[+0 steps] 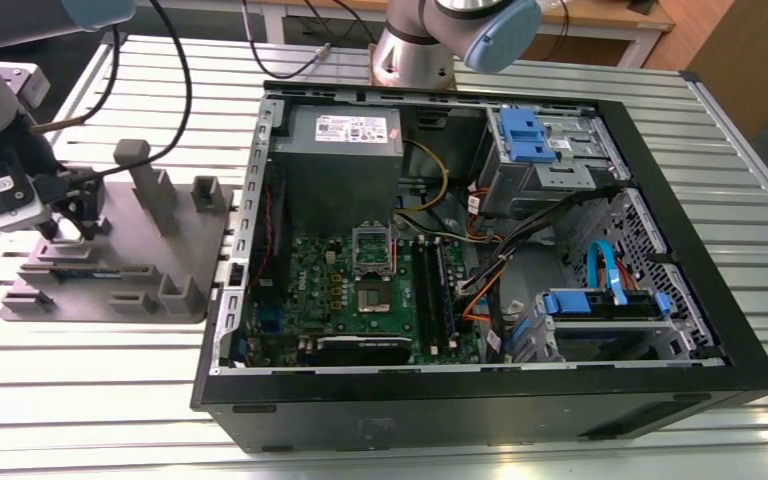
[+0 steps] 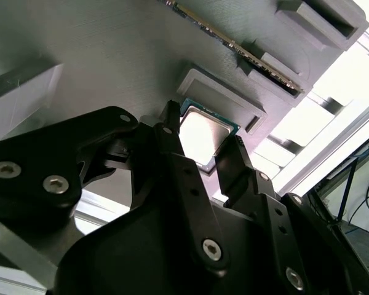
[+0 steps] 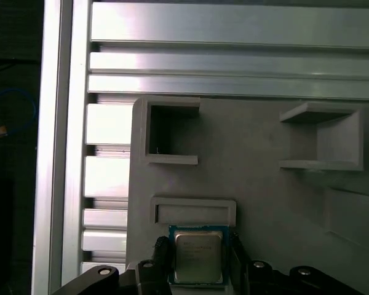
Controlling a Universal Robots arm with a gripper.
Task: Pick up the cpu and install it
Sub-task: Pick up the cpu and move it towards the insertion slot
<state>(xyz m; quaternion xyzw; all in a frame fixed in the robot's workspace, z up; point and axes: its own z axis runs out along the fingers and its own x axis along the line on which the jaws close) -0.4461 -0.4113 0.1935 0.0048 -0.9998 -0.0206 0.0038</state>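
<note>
The cpu (image 3: 198,257), a small square chip with a shiny silver top and a thin green rim, lies flat on the grey fixture (image 1: 137,255), beside a raised rectangular lip (image 3: 194,211). My gripper (image 3: 198,263) reaches down over it, one black finger against each of two opposite edges, shut on the chip. The second wrist view has the cpu (image 2: 200,136) between the same two fingers (image 2: 170,132). In the exterior view the gripper (image 1: 71,232) stands at the fixture's left end, on the exterior view's left. The bare socket (image 1: 373,248) sits on the green motherboard (image 1: 344,300) inside the open computer case (image 1: 651,330).
The fixture carries several upright grey posts (image 1: 141,175) and pockets, plus a memory stick (image 2: 246,52) on edge in a slot. In the case are a grey power supply (image 1: 344,130), blue drive brackets (image 1: 524,130) and loose cables (image 1: 491,270). Everything rests on a slatted aluminium table (image 1: 91,400).
</note>
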